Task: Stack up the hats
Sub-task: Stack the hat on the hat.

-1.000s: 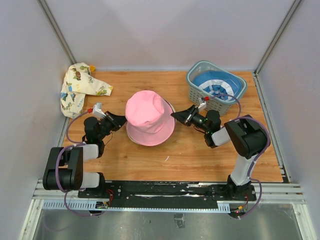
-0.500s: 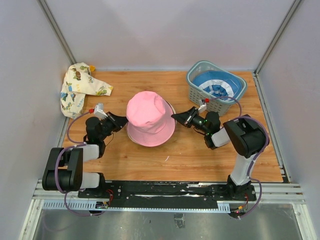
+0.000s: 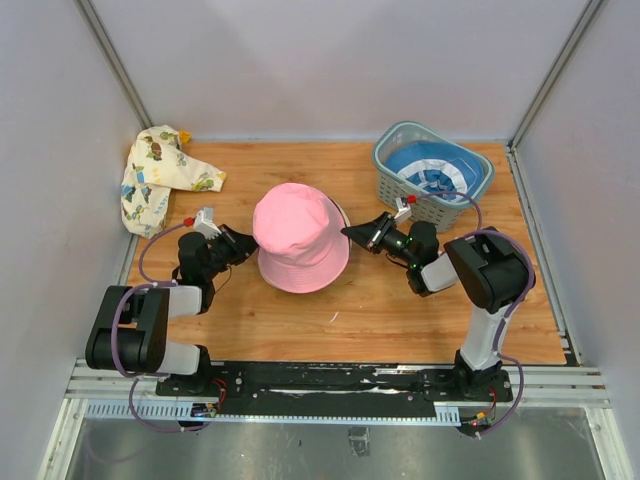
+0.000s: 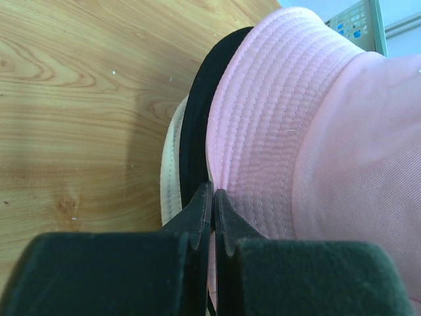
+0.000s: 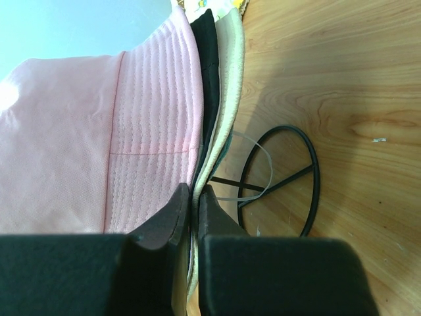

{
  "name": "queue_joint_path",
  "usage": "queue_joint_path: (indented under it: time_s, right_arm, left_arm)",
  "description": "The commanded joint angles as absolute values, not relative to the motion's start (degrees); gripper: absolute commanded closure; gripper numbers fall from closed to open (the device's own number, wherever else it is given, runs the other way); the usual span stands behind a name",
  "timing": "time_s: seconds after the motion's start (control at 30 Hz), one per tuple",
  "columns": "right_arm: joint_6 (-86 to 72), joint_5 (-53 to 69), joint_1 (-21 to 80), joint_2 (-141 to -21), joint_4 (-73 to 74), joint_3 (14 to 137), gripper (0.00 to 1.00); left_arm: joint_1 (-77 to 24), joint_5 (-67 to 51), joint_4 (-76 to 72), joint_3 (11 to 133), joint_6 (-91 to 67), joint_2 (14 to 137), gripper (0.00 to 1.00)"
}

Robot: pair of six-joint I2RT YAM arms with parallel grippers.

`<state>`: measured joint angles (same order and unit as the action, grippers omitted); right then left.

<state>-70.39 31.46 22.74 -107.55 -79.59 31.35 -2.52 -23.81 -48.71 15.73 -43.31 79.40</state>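
Pink hat [image 3: 298, 235]: we see it mid-table, on top of a black hat [image 4: 196, 131] and a cream hat [image 4: 172, 164].
Left gripper [image 3: 243, 240]: at the pink hat's left brim, fingers pressed together; we cannot tell if cloth is caught.
Right gripper [image 3: 350, 231]: at its right brim, fingers pressed together too, and again we cannot tell.
Basket [image 3: 392, 185]: beyond and right of the pink hat, with a blue hat [image 3: 430, 165] inside.
Printed cloth [image 3: 160, 175]: beyond and left of it.

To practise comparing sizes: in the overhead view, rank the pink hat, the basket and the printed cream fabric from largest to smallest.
1. Basket and pink hat: about alike, too close to rank.
2. Printed cream fabric: crumpled, somewhat smaller.
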Motion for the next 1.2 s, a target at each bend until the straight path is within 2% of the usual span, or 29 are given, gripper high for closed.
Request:
queue_joint_path:
  time_s: [0.0, 0.37, 0.43, 0.47, 0.57, 0.67, 0.83, 1.17]
  right_arm:
    - [-64.54, 28.75, 21.53, -109.05, -68.15, 30.59, 0.99]
    - [-64.48, 29.59, 21.56, -110.17, -68.35, 31.1, 0.99]
    - [-64.63, 29.79, 21.53, -109.58, -68.63, 31.05, 0.99]
    - [-64.58, 29.87, 21.53, -109.15, -68.64, 31.03, 0.94]
    - [-64.16, 29.88, 21.53, -107.61, -68.12, 30.85, 0.73]
    - [-63.67, 29.49, 21.47, -106.14, -67.41, 30.59, 0.59]
    - [-63.07, 29.04, 21.36, -103.73, -66.27, 29.69, 0.49]
    - [-54.83, 24.45, 20.74, -90.36, -51.27, 28.49, 0.4]
  left_arm:
    - [-2.81, -20.94, -39.89, 13.88, -39.78, 81.94, 0.99]
    - [-2.81, -20.72, -37.89, 14.36, -40.96, 77.41, 0.99]
    - [-2.81, -20.95, -38.05, 14.17, -41.76, 75.91, 0.96]
    - [-2.81, -20.93, -37.95, 14.15, -42.08, 74.98, 0.94]
    - [-2.81, -20.81, -36.81, 14.51, -42.89, 71.9, 0.81]
    - [-2.81, -20.2, -34.76, 14.9, -43.21, 68.63, 0.7]
    - [-2.81, -17.89, -31.26, 15.28, -43.32, 64.57, 0.55]
    - [-2.49, -11.55, -22.8, 17.11, -42.59, 58.69, 0.43]
